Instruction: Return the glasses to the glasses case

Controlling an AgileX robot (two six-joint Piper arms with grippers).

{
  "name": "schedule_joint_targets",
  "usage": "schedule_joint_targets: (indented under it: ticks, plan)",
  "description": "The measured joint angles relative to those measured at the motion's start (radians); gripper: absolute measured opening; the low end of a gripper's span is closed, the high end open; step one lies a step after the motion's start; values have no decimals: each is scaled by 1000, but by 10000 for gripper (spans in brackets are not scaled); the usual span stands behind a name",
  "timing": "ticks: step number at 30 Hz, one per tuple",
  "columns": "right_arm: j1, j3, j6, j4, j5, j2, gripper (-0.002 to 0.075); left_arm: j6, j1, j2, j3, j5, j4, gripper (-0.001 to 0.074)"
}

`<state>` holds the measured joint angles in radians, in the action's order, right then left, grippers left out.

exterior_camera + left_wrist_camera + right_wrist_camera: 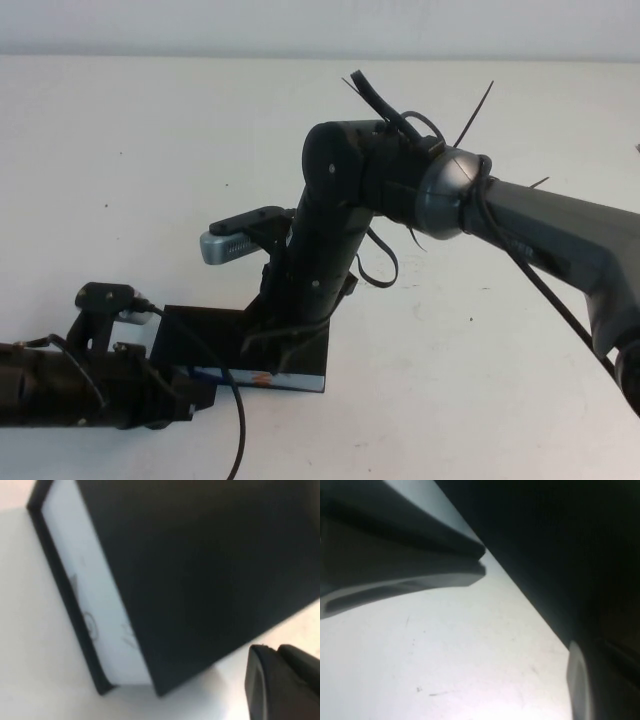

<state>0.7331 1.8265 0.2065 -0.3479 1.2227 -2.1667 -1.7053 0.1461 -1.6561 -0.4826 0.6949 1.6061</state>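
Observation:
The glasses case is a flat black box near the table's front, with a blue-white front side and an orange mark. Its lid looks down. The glasses are hidden. My right gripper reaches down onto the case's right half, its fingertips dark against the case's top. The right wrist view shows two fingers beside the black case. My left gripper sits low at the case's front left corner. The left wrist view shows the case's black top, its pale side, and two fingers shut together.
The white table spreads around the case. The right arm's forearm and its loose cable ties stand above the case. A cable hangs from the left arm over the front of the table.

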Motion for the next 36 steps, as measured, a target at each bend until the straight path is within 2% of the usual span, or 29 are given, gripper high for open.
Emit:
schedule_joint_targets:
  ticks: [10,17,27,31,36]
  plan:
    - [0,-7,-35,45,0,125,-13,271,0,215,0,63,-180,-1]
    - [0,-46,-137,139,2,326,-13,369,0,610,2,52,-271,-1]
    - [0,-439,-222,242,10,794,-13,480,0,1207,48,-230,-357,-1]
    - [0,-636,-246,260,-5,1029,-13,488,0,1406,157,-342,-355,-1]
    - [0,-858,-278,278,-108,1336,-13,488,0,1589,316,-462,-351,-1]
